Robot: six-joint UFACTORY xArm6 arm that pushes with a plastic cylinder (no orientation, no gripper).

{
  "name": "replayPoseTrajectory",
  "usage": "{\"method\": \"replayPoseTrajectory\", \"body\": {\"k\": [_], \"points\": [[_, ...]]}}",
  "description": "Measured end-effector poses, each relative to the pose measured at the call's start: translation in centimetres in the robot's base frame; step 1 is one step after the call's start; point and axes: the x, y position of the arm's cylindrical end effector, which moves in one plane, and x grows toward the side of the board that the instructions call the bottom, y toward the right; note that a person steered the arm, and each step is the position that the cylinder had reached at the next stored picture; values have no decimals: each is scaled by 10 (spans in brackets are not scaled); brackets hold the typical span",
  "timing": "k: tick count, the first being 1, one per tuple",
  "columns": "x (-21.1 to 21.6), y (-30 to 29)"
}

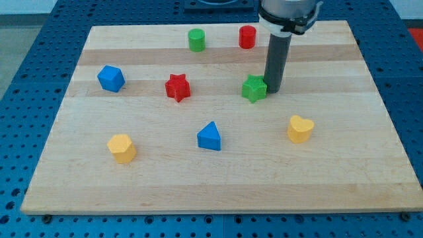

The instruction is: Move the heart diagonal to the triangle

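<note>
A yellow heart block [300,128] lies on the wooden board toward the view's right. A blue triangle block [209,136] lies to its left, near the board's middle, slightly lower. My tip [273,90] rests on the board against the right side of a green star block [254,88], above and left of the heart and well apart from it.
A red star [177,87] and a blue cube-like block [111,78] lie at the left. A green cylinder [196,39] and a red cylinder [247,37] stand near the top edge. A yellow block [121,147] lies at the lower left.
</note>
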Motion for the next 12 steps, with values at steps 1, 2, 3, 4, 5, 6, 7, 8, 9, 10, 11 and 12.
{"method": "replayPoseTrajectory", "body": {"k": [1,2,3,4,5,6,7,8,9,10,11,12], "points": [[34,4],[57,6],[68,6],[87,9],[87,9],[87,24],[86,48],[86,48],[85,59],[75,77],[69,78],[70,93]]}}
